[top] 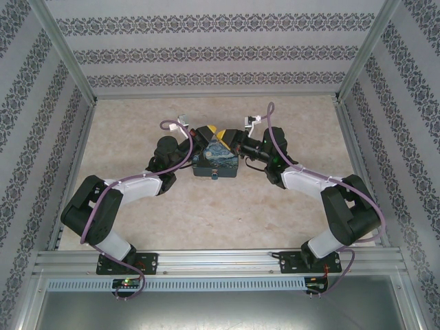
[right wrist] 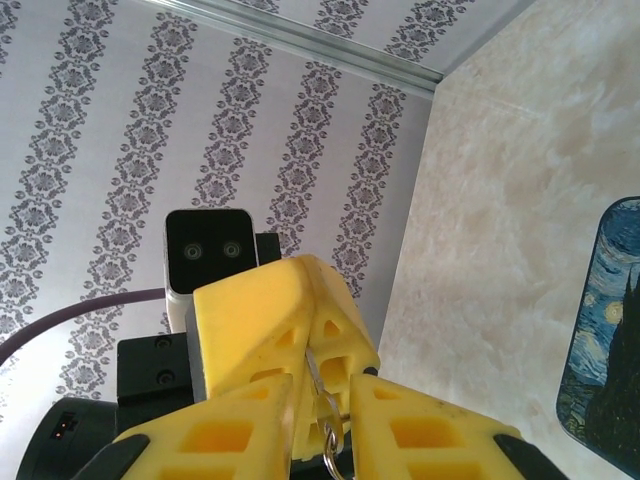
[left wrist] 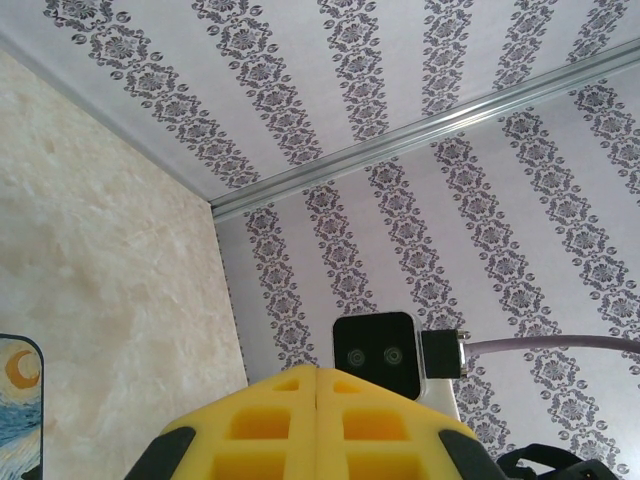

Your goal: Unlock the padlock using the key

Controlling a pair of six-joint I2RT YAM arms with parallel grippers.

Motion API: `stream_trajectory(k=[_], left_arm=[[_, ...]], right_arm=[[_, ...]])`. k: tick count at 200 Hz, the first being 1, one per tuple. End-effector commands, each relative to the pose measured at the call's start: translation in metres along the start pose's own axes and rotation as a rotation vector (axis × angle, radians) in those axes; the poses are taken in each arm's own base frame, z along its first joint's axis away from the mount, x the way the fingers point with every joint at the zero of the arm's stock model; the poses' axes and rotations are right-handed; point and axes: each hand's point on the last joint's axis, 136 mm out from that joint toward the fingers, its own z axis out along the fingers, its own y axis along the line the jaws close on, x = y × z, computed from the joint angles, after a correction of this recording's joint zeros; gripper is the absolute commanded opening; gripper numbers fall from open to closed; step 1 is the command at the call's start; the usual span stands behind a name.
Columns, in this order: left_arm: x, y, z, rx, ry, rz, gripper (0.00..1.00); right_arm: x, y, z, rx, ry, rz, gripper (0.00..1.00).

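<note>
The small silver key (right wrist: 325, 400) with its ring hangs between the two grippers above the table. My left gripper (right wrist: 312, 320) is shut, and the key's blade is pinched in the seam of its yellow fingers. My right gripper (right wrist: 325, 390) stands open, its fingers a little apart on either side of the key's head. From above, the left gripper (top: 209, 132) and the right gripper (top: 223, 136) meet tip to tip just behind the painted tin. The left wrist view has the left gripper (left wrist: 317, 385) with its pads pressed together. The padlock (top: 215, 177) is a tiny blue piece at the tin's near edge.
The blue-and-yellow starry-night tin (top: 216, 163) lies mid-table under the wrists, and its corner is seen as tin (left wrist: 15, 400) and tin (right wrist: 610, 340). Patterned walls with metal rails enclose the beige table (top: 220, 213) on three sides.
</note>
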Motion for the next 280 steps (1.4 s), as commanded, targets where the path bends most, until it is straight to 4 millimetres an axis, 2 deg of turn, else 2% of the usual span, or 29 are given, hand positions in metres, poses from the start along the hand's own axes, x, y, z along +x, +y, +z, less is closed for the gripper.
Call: stream_trajectory(k=[1,97,125,170,226,238,249,258,280], left_arm=[[-0.012,-0.026,-0.004,0.077,-0.035,0.013,0.00],[-0.011,-0.025,-0.003,0.074,-0.039,0.013,0.00],[-0.010,-0.023,-0.003,0.071,-0.038,0.013,0.00],[-0.010,-0.022,-0.003,0.069,-0.038,0.011,0.00],[-0.009,-0.022,-0.007,0.067,-0.042,0.005,0.00],[-0.010,-0.022,-0.010,0.056,-0.050,0.003,0.14],[-0.012,-0.023,-0.015,0.046,-0.062,0.004,0.39],[-0.015,-0.024,-0.019,0.034,-0.074,0.011,0.54],[-0.017,-0.027,-0.033,-0.007,-0.085,0.032,0.74]], right_arm=[[-0.002,0.014,0.006,-0.038,0.009,-0.041,0.22],[0.004,0.010,0.007,-0.035,0.019,-0.030,0.20],[0.005,0.010,0.007,-0.038,0.020,-0.030,0.15],[0.006,0.010,0.006,-0.041,0.020,-0.024,0.00],[0.005,0.012,0.003,-0.045,0.011,-0.026,0.00],[0.005,0.010,0.002,-0.041,0.010,-0.024,0.00],[0.005,0.009,-0.001,-0.035,0.004,-0.023,0.00],[0.005,0.007,-0.003,-0.028,0.003,-0.021,0.00],[0.006,0.001,-0.009,-0.009,-0.001,-0.015,0.00]])
